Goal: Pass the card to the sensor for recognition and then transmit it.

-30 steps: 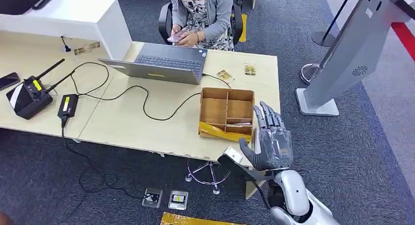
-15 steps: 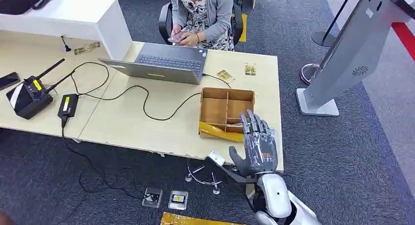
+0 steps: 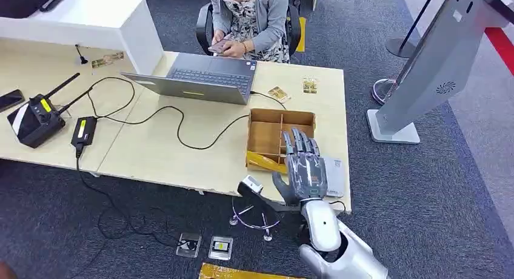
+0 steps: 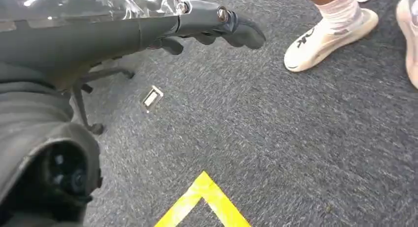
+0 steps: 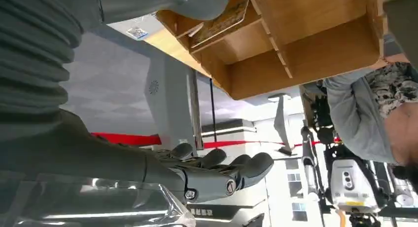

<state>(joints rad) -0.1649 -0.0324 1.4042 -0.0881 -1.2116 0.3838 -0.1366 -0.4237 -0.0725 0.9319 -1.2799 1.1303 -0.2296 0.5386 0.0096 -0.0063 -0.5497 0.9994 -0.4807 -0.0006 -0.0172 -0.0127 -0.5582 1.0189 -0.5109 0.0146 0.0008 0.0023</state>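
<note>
Since the earlier frames the right robot hand (image 3: 305, 170) had shifted left and forward along the bench (image 3: 182, 151) edge, ending above the near right corner of the wooden box (image 3: 280, 139). Fingers were spread wide and held nothing. That shift had uncovered a pale grey device (image 3: 334, 176) lying flat on the bench just right of the box, beside the hand.

Box: light wood, rectangular, open-topped, split by thin partitions into several compartments. The far compartments looked bare; a yellow strip (image 3: 267, 162) lay along the box's near side. In the right wrist view a flat patterned card (image 5: 223, 21) sat in one compartment near the thumb.

Beyond the box, two small gold-patterned cards (image 3: 278, 94) lay on the bench, well apart from it. One grey laptop (image 3: 200, 79) stood open to the box's far left, a black cable (image 3: 176, 124) running from it past the box. One person (image 3: 251, 18) in a grey cardigan sat behind the laptop. To the right of the box, off the bench, stood one grey slanted sensor kiosk (image 3: 433, 73).

Left robot hand (image 4: 217, 27) hung over dark carpet, fingers loosely extended and apart, nothing held.
</note>
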